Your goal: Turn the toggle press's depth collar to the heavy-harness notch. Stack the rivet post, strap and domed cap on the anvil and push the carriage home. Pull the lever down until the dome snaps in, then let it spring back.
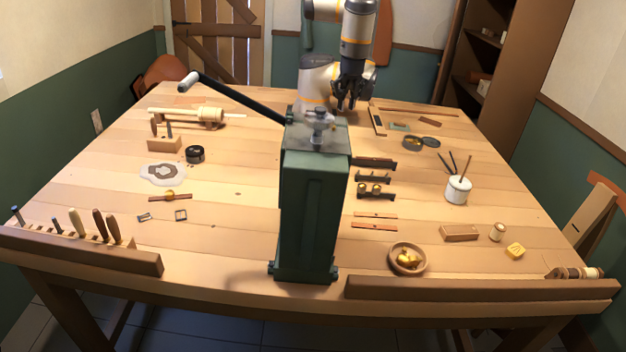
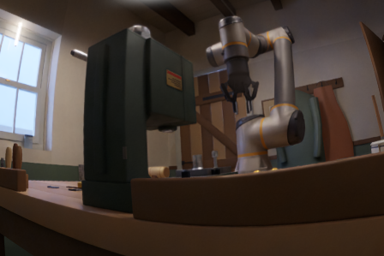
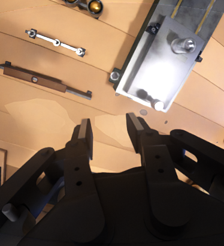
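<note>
My gripper [image 1: 346,104] [image 2: 241,104] [image 3: 109,132] hangs in the air just behind and to the right of the green toggle press [image 1: 314,191] [image 2: 137,120], above its steel carriage tray [image 3: 160,69]. It holds nothing, and its fingers are partly open. The silver depth collar [image 1: 318,119] sits on top of the press, and the black lever [image 1: 231,94] reaches up and to the left. To the right of the press lie a leather strap [image 1: 375,162] [image 3: 40,79], a rack of rivet posts [image 1: 372,176] [image 3: 56,42] and two domed caps [image 1: 369,187] [image 3: 94,6].
The press body stands directly in front of my gripper, with the robot's own base [image 1: 316,82] just behind it. A white cup of tools [image 1: 458,189], a tin [image 1: 412,142] and wooden blocks lie on the right. A tool rack [image 1: 78,242] lines the front left edge.
</note>
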Tool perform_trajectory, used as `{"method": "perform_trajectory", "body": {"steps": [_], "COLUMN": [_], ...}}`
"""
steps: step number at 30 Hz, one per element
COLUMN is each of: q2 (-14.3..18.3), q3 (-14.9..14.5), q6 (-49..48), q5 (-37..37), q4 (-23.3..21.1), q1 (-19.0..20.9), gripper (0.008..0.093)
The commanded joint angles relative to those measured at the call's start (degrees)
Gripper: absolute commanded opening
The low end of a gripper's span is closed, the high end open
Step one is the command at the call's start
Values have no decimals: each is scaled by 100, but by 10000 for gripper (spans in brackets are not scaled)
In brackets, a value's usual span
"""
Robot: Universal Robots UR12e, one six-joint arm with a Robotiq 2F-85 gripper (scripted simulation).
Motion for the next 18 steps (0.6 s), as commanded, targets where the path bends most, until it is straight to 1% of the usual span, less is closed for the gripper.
{"method": "perform_trajectory", "body": {"steps": [1, 6, 8, 10, 14, 16, 18], "q2": [-1, 6, 85, 279, 822, 1012, 1084], "q3": [-5, -8, -51, -161, -505, -638, -691], "q6": [0, 10, 144, 455, 1220, 1460, 1551], "q5": [0, 0, 0, 1, 1, 0, -1], "q4": [-2, -5, -41, -125, -321, -376, -396], "q1": [0, 10, 144, 456, 1228, 1469, 1558], "gripper": [420, 420, 420, 420, 420, 420, 420]}}
